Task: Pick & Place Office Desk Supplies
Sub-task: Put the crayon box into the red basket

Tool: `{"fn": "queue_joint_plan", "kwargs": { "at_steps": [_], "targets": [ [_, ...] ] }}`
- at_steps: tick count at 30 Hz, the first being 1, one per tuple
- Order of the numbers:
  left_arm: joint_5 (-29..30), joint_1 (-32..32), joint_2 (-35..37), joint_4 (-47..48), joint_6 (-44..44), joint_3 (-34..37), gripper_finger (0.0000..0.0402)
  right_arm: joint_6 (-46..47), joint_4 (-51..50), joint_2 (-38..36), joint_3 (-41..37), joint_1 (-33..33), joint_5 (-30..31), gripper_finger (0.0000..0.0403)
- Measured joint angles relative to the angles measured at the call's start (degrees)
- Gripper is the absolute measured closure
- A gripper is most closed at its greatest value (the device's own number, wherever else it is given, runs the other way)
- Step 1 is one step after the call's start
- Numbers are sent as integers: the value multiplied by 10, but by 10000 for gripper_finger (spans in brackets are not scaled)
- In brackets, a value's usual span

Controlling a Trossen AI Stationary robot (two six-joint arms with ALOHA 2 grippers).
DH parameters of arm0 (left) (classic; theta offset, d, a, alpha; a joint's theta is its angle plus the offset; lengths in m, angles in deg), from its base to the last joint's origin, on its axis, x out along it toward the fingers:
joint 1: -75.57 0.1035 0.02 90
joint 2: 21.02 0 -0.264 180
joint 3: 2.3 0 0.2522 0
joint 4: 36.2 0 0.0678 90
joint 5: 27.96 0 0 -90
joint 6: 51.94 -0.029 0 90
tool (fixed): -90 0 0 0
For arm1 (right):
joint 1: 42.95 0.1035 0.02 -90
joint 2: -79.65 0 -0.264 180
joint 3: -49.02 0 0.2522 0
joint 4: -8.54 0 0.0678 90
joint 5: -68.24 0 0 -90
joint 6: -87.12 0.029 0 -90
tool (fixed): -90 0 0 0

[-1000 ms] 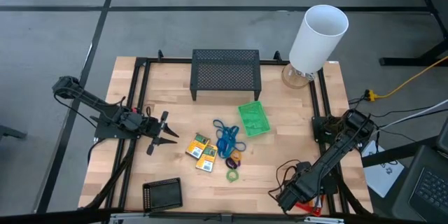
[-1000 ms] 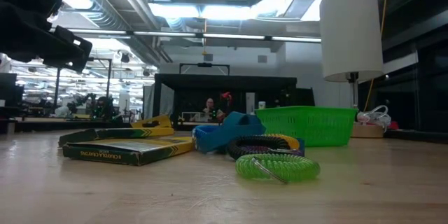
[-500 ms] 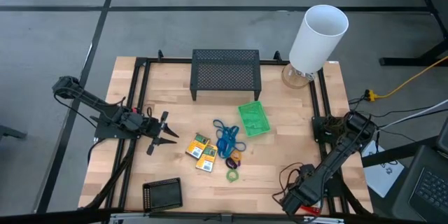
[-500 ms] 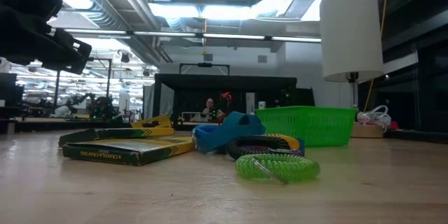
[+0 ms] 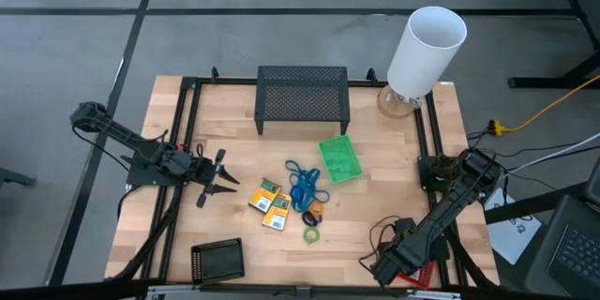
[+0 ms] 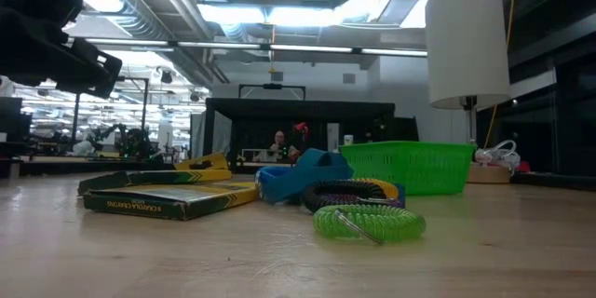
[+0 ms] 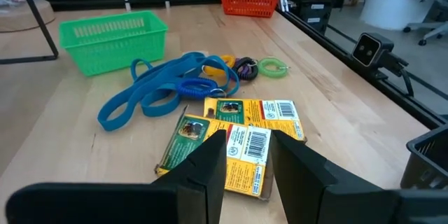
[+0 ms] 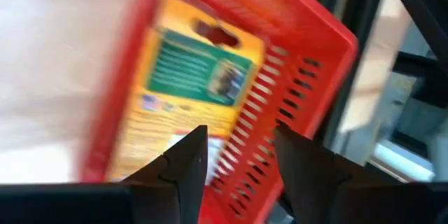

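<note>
One yellow-and-green pack (image 8: 189, 91) lies in the red basket (image 8: 294, 77) beneath the right gripper's (image 8: 234, 155) parted, empty fingers (left gripper (image 7: 246, 157) likewise released); two packs (image 7: 238, 143) ahead of it remain unsorted.

The table (image 5: 384, 202) is pale wood with a smooth, matt grain. The green basket (image 5: 338, 158) and red basket (image 8: 294, 77) look like slotted plastic. The flat packs (image 7: 241, 143) are printed card with a slight sheen. The blue bands (image 7: 157, 91) look rubbery, the green ring (image 6: 368, 221) a glossy plastic coil. The black stand (image 5: 303, 97) is perforated matt metal.
</note>
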Motion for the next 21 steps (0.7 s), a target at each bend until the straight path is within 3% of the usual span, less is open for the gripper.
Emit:
{"fn": "queue_joint_plan", "kwargs": {
  "at_steps": [4, 7, 13, 16, 18, 21],
  "targets": [
    [7, 0, 0, -8, -5, 0, 290, -12, -3, -3, 3, -20, 60, 237],
    [15, 0, 0, -20, -6, 0, 290, -35, -2, -4, 24, -36, 140, 237],
    [13, 0, 0, -37, 4, 0, 290, -53, 37, -4, 73, -75, 432, 237],
    [4, 0, 0, -37, 11, 0, 290, -105, 125, -5, 77, -104, 572, 237],
    [3, 0, 0, -37, 11, 0, 290, -171, 174, -5, 77, -129, 583, 237],
    [4, 0, 0, -34, 13, 0, 290, -246, 196, -5, 77, -158, 531, 237]
  ]
}}
